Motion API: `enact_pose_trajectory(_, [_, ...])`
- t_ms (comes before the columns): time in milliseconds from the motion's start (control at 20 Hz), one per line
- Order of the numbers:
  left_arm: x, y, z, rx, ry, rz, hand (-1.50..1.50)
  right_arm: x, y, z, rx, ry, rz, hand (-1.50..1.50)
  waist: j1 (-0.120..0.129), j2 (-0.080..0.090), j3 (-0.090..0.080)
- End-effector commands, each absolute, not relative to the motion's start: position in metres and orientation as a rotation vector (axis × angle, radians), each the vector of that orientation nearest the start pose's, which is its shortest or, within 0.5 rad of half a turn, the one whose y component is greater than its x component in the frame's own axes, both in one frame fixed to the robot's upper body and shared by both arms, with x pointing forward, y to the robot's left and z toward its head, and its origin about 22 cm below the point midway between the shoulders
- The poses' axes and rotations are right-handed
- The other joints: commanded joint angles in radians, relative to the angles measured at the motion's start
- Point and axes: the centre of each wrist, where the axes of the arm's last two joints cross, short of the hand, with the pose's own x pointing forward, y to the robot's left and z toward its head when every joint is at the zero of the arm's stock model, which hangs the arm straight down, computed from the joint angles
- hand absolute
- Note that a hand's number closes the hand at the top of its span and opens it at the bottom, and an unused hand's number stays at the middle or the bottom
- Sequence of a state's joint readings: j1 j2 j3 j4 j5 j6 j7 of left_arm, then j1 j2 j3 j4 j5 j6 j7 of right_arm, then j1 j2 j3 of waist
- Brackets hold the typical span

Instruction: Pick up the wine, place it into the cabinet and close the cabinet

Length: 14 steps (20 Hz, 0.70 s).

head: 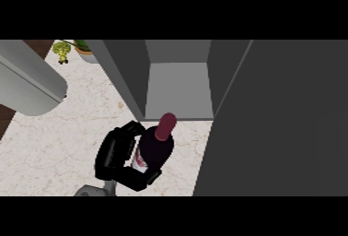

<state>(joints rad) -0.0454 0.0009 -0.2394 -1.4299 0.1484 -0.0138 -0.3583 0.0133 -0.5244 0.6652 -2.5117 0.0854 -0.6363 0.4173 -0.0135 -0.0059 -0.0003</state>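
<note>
The wine bottle [158,148] has a pale label with some red on it, but nothing on it is readable (too dark and small). It stands roughly upright, long axis tipped so the maroon cap points up toward the open cabinet [178,87] — it sits just in front of the cabinet's opening, above the marble counter [48,147]. One black hand [119,156] is curled around the bottle's body; probably the left one, though that's hard to tell. The big grey cabinet door [279,120] looms right beside the bottle. Far back left there's a small potted plant [73,50].
</note>
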Motion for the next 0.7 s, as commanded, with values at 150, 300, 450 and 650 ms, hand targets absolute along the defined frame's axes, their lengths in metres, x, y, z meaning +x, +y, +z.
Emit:
enact_pose_trajectory(150, [0.262,0.156,-0.006,-0.215,-1.824,-0.049,1.50,0.076,-0.184,0.207,0.217,-1.930,0.140,-1.50,0.000,0.002,-0.001])
enact_pose_trajectory(300, [0.285,0.144,0.004,-0.183,-1.834,-0.076,1.50,0.076,-0.189,0.206,0.205,-1.942,0.165,-1.50,-0.009,0.004,0.000])
enact_pose_trajectory(450, [0.281,0.164,-0.013,-0.166,-1.833,-0.110,1.50,0.065,-0.189,0.209,0.223,-1.927,0.120,-1.50,-0.010,0.001,0.000])
enact_pose_trajectory(650, [0.311,0.140,-0.001,-0.152,-1.829,-0.117,1.50,0.072,-0.188,0.206,0.213,-1.952,0.123,-1.50,-0.013,0.004,0.000])
